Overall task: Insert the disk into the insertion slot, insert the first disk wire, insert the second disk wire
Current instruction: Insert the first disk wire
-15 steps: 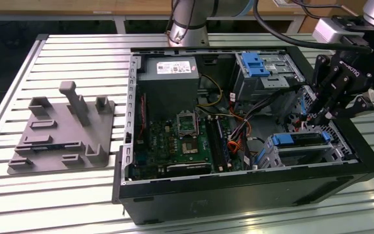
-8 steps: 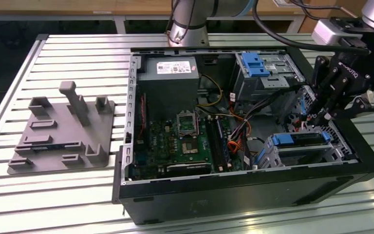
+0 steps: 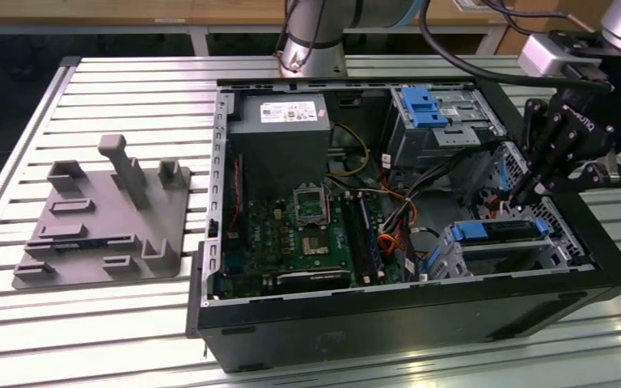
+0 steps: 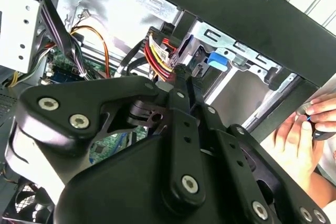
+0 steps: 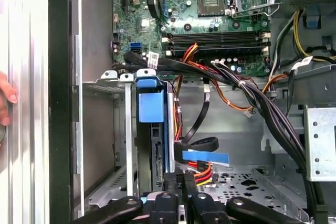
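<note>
Disk (image 3: 494, 232), blue plastic caddy edge showing, sits inside insertion slot (image 3: 556, 252), a perforated sheet-metal cage at the case's near corner, exterior view's right. Black end effector (image 3: 511, 202) hangs just over it, closed narrow, tips against a red-and-yellow wire bundle (image 4: 156, 53); actual grip hidden. Slatted metal worktop (image 3: 127, 323).

Strong overhead light hits the ribbed silver table (image 3: 116, 323), slats flaring near white in the exterior view. Inside the open black computer case (image 3: 419, 311), shadow lies deep. The black gripper (image 4: 180, 70) looms dark in the second wrist view.
</note>
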Robot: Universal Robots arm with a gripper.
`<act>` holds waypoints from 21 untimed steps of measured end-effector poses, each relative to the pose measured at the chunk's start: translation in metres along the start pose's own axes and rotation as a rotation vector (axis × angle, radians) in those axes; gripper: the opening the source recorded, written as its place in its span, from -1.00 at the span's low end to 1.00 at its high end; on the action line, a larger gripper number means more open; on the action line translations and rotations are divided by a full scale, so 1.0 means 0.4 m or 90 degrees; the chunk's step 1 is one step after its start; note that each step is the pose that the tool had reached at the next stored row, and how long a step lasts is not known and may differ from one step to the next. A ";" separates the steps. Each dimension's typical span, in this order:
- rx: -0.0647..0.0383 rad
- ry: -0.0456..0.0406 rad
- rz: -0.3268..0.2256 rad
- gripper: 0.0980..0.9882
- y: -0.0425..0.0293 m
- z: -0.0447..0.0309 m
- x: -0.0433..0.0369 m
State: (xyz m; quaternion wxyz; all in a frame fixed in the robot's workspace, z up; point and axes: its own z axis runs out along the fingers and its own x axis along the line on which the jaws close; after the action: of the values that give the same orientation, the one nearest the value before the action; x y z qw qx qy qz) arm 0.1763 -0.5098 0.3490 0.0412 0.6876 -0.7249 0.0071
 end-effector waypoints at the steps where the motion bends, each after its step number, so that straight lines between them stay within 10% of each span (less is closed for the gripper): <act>1: 0.000 0.0000 0.001 -0.85 0.000 0.001 0.000; 16: 0.018 -0.0014 -0.009 -0.85 0.026 0.003 0.004; 21: 0.021 -0.0167 -0.011 -0.85 0.026 0.004 0.018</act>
State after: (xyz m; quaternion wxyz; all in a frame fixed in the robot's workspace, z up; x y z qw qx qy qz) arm 0.1656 -0.5164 0.3484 0.0204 0.6944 -0.7192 0.0095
